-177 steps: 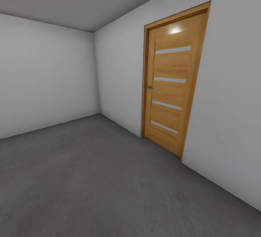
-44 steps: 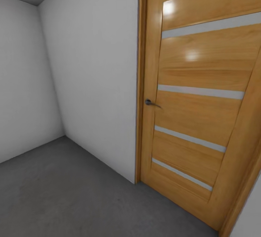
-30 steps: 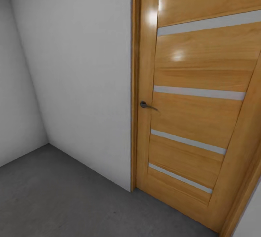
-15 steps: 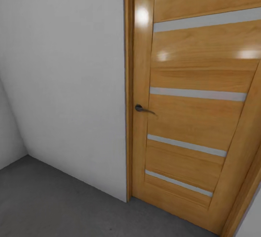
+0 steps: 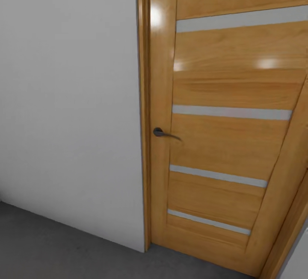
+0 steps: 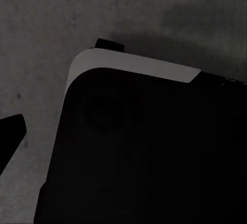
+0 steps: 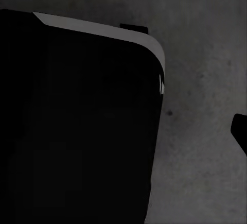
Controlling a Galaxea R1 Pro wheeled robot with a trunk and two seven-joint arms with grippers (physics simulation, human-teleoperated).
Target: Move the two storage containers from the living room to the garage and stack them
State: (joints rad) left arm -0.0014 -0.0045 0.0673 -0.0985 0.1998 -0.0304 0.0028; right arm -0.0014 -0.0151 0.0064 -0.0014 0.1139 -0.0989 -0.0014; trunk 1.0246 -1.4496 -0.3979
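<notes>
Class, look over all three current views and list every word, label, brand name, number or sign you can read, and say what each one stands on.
None: no view holds readable text.
The light-brown wooden door carries only four pale horizontal strips and a dark metal lever handle, no lettering.
The plain white wall and dark grey concrete floor are unmarked.
Both wrist views show a dark, rounded robot body without any label.

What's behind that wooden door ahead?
Cannot tell: the wooden door is shut in its frame, its pale strips show nothing through. Visible are its handle, white wall and grey floor.
</notes>
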